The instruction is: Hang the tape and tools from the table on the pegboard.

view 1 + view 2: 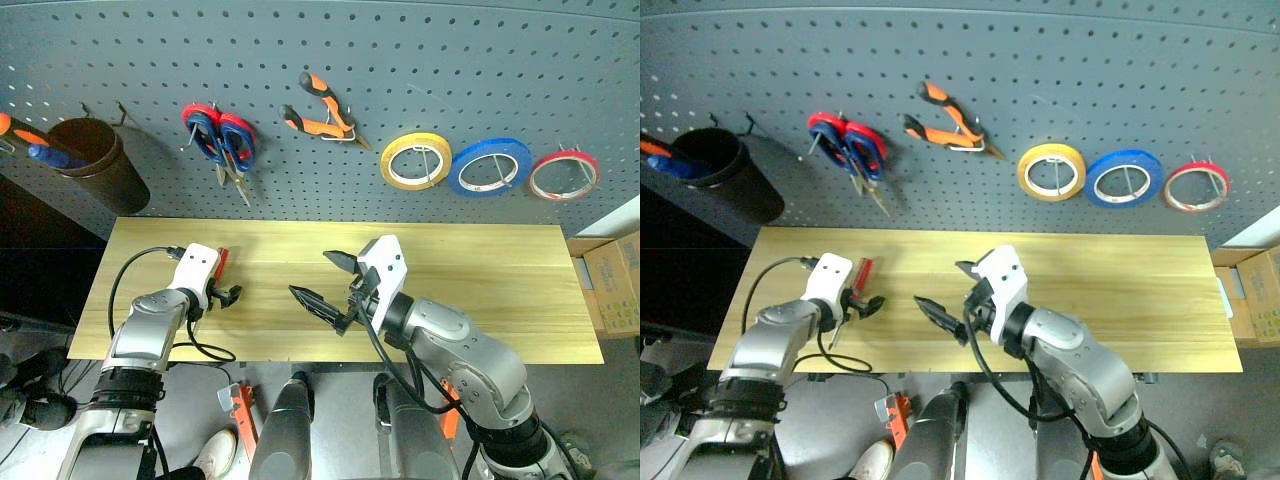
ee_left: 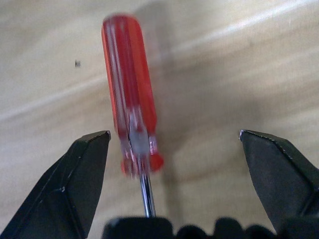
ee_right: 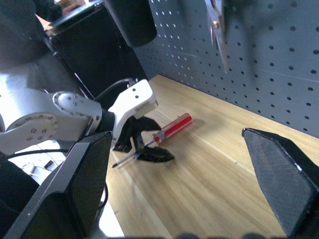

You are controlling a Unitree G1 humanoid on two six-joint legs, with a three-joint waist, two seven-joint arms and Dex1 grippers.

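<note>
Red-handled screwdriver (image 3: 171, 128) lies on the bench (image 1: 480, 270) below the pegboard (image 1: 420, 60), between the left gripper's (image 3: 144, 147) open jaws, untouched. Right gripper (image 1: 322, 282), jaws open and empty, hovers mid-bench.

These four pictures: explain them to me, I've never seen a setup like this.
A two-armed robot stands at a wooden table facing a pegboard. Two pictures look down from its head; the other two come from cameras on its wrists. Pliers, scissors and three rolls of tape, one red, already hang on the board. A red-handled screwdriver lies on the table. The left gripper stands open around its shaft, not yet gripping. The right gripper is open and empty.
</note>
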